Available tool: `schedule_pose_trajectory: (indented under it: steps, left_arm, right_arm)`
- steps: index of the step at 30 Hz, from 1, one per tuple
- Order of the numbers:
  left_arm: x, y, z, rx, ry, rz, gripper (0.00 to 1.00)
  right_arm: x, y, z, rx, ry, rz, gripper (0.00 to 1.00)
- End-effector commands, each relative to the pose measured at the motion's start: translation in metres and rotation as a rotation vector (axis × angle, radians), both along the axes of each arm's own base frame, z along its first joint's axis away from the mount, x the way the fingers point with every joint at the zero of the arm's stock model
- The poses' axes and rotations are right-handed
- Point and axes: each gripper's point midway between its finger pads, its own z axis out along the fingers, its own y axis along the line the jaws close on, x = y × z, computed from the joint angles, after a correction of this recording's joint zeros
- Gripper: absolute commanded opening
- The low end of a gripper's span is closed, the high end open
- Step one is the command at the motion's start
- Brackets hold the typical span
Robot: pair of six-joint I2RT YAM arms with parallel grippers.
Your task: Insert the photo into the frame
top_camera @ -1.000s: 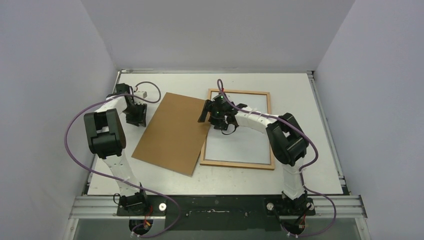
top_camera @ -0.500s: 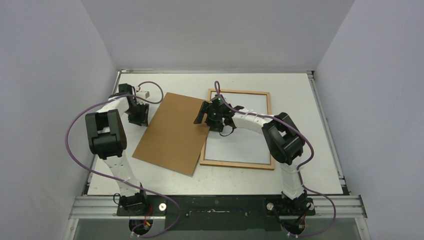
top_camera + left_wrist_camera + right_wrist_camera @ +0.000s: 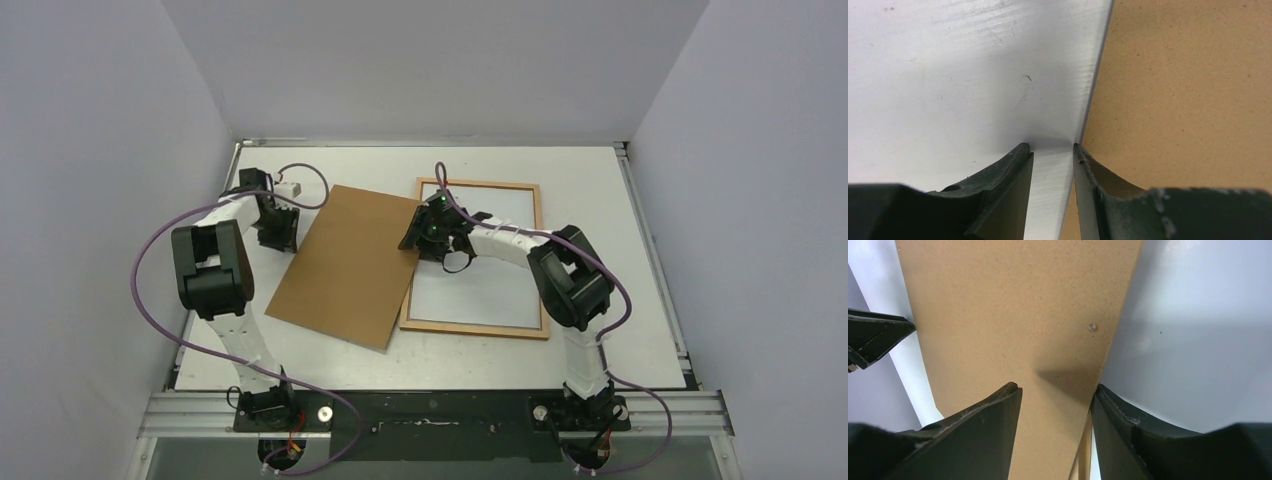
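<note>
The frame (image 3: pixel 475 329) lies flat right of centre, its inside showing white. The photo is out of view. A plain brown backing sheet (image 3: pixel 350 265) lies at an angle, its right edge over the frame's left rail. My right gripper (image 3: pixel 412 233) is down at that edge. In the right wrist view its jaws (image 3: pixel 1057 386) stand apart, one finger over the sheet (image 3: pixel 1018 315), the other at the sheet's edge. My left gripper (image 3: pixel 275 238) is at the sheet's left edge. Its jaws (image 3: pixel 1050 146) are narrowly open over bare table, the right finger beside the sheet (image 3: pixel 1188 90).
The white table (image 3: pixel 600 250) is walled on three sides. A purple cable (image 3: pixel 300 182) loops at the back left near a small white connector (image 3: pixel 288 187). A small rivet (image 3: pixel 1092 326) sits in the sheet near its edge.
My right gripper's jaws have narrowed over the sheet's right edge after shifting slightly left and back. The left gripper has barely moved.
</note>
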Motion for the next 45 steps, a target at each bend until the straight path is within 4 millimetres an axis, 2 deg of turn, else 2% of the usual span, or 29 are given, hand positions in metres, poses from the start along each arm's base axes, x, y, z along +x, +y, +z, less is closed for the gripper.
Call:
schedule_pose_trajectory:
  steps: [1,10,15,17,18,21,23,25,28,31,33,36,37,38,40,42,45]
  left_arm:
    - [-0.029,-0.048,-0.009,-0.141,0.100,-0.054,0.34]
    - [-0.033,-0.060,-0.006,-0.173,0.108,-0.065,0.33]
    - [-0.030,-0.067,0.007,-0.204,0.089,-0.067,0.33]
    - [-0.027,-0.070,0.021,-0.219,0.068,-0.072,0.33]
    - [-0.025,-0.071,0.031,-0.226,0.054,-0.074,0.33]
    - [-0.018,-0.075,0.071,-0.236,-0.013,-0.087,0.42]
    - [-0.013,-0.077,0.108,-0.243,-0.078,-0.100,0.56]
    - [-0.007,-0.080,0.157,-0.248,-0.164,-0.114,0.70]
    - [-0.016,-0.094,0.238,-0.247,-0.295,-0.177,1.00]
    - [-0.049,-0.123,0.300,-0.196,-0.387,-0.291,0.96]
    - [-0.076,-0.145,0.320,-0.142,-0.422,-0.372,0.96]
    - [-0.115,-0.171,0.318,-0.046,-0.440,-0.451,0.96]
    - [-0.126,-0.176,0.305,-0.004,-0.419,-0.470,0.96]
    - [-0.136,-0.178,0.299,0.025,-0.422,-0.482,0.96]
    - [-0.146,-0.176,0.286,0.046,-0.397,-0.470,0.96]
    - [-0.146,-0.161,0.276,0.072,-0.381,-0.425,0.96]
    - [-0.154,-0.152,0.268,0.134,-0.394,-0.434,0.96]
  right_arm:
    - [0.005,0.037,0.108,0.213,-0.205,0.048,0.50]
    - [-0.009,0.059,0.134,0.257,-0.270,0.107,0.44]
    - [-0.012,0.074,0.138,0.261,-0.287,0.134,0.21]
    - [-0.011,0.077,0.135,0.237,-0.276,0.142,0.09]
    - [-0.010,0.078,0.137,0.234,-0.278,0.139,0.06]
    - [-0.005,0.076,0.150,0.241,-0.298,0.116,0.05]
    - [0.001,0.074,0.166,0.240,-0.324,0.090,0.05]
    - [0.006,0.071,0.176,0.224,-0.336,0.059,0.05]
    - [0.012,0.071,0.198,0.220,-0.361,0.011,0.05]
    - [0.013,0.076,0.216,0.225,-0.383,-0.022,0.05]
    - [0.011,0.081,0.227,0.237,-0.391,-0.044,0.05]
    - [0.008,0.085,0.238,0.256,-0.400,-0.082,0.05]
    - [0.007,0.087,0.240,0.266,-0.400,-0.091,0.05]
    - [0.005,0.088,0.243,0.276,-0.402,-0.100,0.05]
    - [0.003,0.088,0.250,0.291,-0.405,-0.123,0.05]
    - [0.000,0.085,0.253,0.317,-0.398,-0.149,0.05]
    - [0.000,0.084,0.260,0.384,-0.381,-0.193,0.05]
